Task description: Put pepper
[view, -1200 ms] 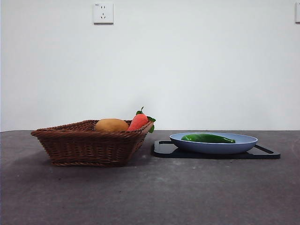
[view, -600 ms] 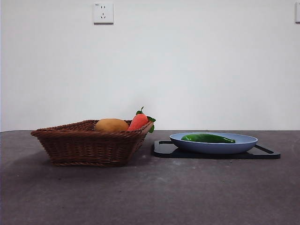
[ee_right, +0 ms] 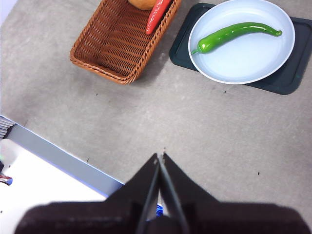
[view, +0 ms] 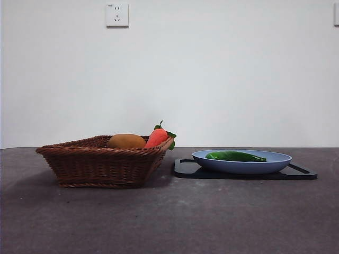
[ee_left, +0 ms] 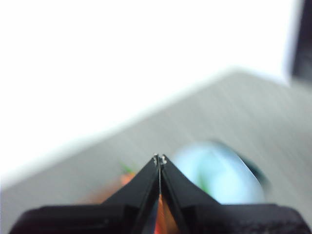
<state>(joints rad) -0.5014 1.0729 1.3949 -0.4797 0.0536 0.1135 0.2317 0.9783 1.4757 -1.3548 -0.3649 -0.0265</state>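
Pepper (view: 234, 156) lying in the blue plate (view: 275, 164), right of centre in the front view.
The plate sits on a black tray (view: 302, 173) beside the wicker basket (view: 100, 164); left gripper (ee_left: 160, 159) and right gripper (ee_right: 160, 156) both have jaws closed together, holding nothing.

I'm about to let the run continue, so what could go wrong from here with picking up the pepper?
1. The pepper is slim and glossy and lies flat in the shallow blue plate; shut jaws may slide off it or nudge it around the plate.
2. The plate only rests on the black tray, so a hard downward push could shift it.
3. The basket already holds a carrot and an orange fruit, so a drop there could land on them.
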